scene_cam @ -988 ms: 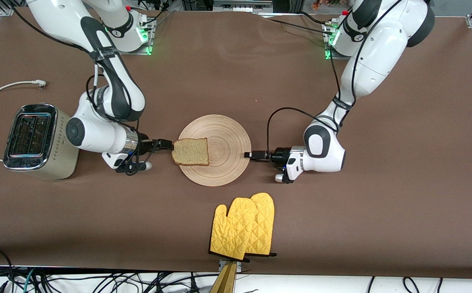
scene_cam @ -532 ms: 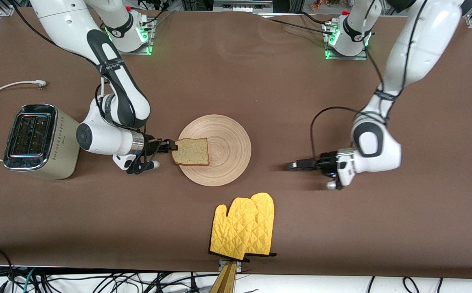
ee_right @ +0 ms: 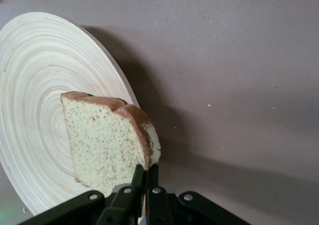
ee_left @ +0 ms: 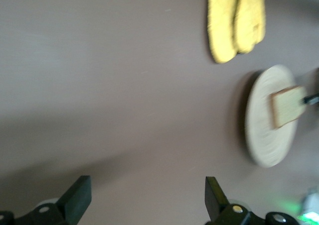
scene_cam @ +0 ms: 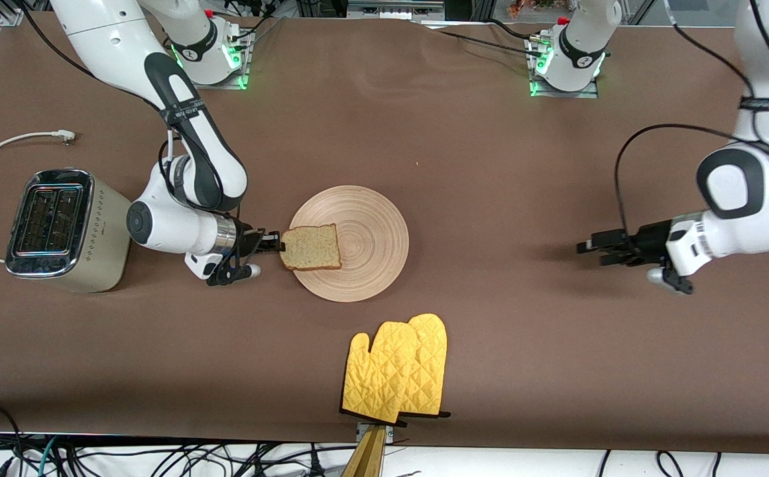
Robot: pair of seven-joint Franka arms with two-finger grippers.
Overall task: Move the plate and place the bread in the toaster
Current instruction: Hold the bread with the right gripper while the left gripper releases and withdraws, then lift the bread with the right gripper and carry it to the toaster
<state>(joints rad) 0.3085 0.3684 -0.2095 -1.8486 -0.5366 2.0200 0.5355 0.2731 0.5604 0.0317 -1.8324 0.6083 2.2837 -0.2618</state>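
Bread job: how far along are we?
Done: the plate sits mid-table and the left gripper, open, is over bare table toward the left arm's end. In hand: the right gripper is shut on the bread at its edge, the slice still on the plate. Left: lift it and drop it into the toaster, whose slots look empty.

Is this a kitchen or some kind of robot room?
Most likely a robot lab, not a real kitchen. Two white robot arms are bolted to a table with a plain brown cover, and cables hang along its edge. The toaster, bread, wooden plate and yellow oven mitts look like practice props.
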